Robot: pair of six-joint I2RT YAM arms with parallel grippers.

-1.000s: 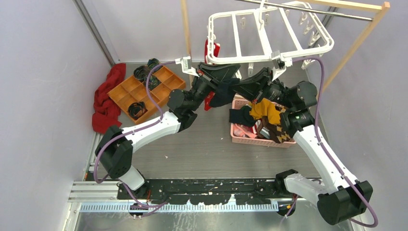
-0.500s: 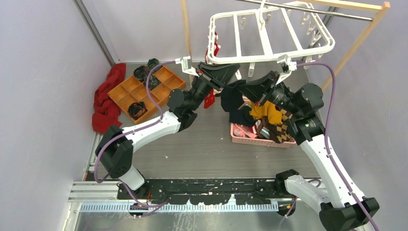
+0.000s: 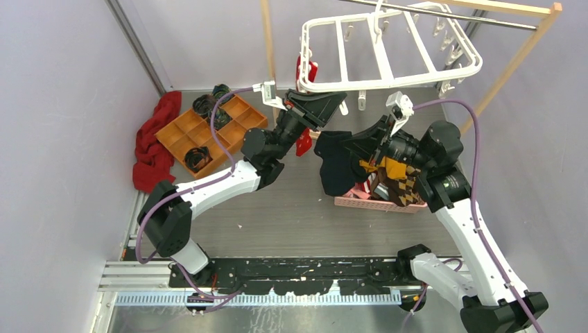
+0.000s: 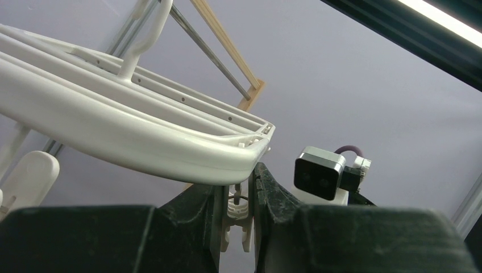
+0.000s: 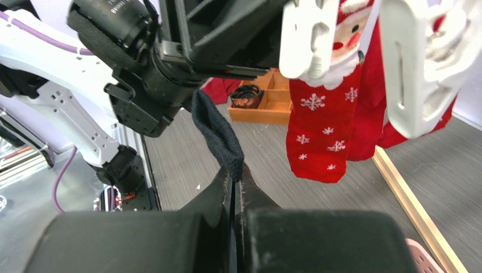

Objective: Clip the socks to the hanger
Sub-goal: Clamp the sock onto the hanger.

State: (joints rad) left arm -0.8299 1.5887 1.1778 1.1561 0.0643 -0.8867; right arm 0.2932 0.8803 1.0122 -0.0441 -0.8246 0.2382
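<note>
two grippers, both gripping: your left gripper (image 4: 239, 190) is narrowed onto a white clip (image 4: 239, 220) dangling under the corner of the hanger (image 4: 142, 139), and your right gripper (image 5: 234, 177) is pinched fully closed on the edge of a black sock (image 5: 219, 131). only the top view shows that sock hanging beside the pink basket (image 3: 360, 202) holding the mustard sock (image 3: 394, 166) and argyle sock (image 3: 402, 189). the right wrist view shows a red santa sock (image 5: 321, 125) clipped up.

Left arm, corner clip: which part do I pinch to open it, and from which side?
Pinch the upper tabs of the clip, just under the hanger rail, coming from below with one finger per flat face. It hangs straight down, so both faces are free; the left gripper holds it that way.
</note>
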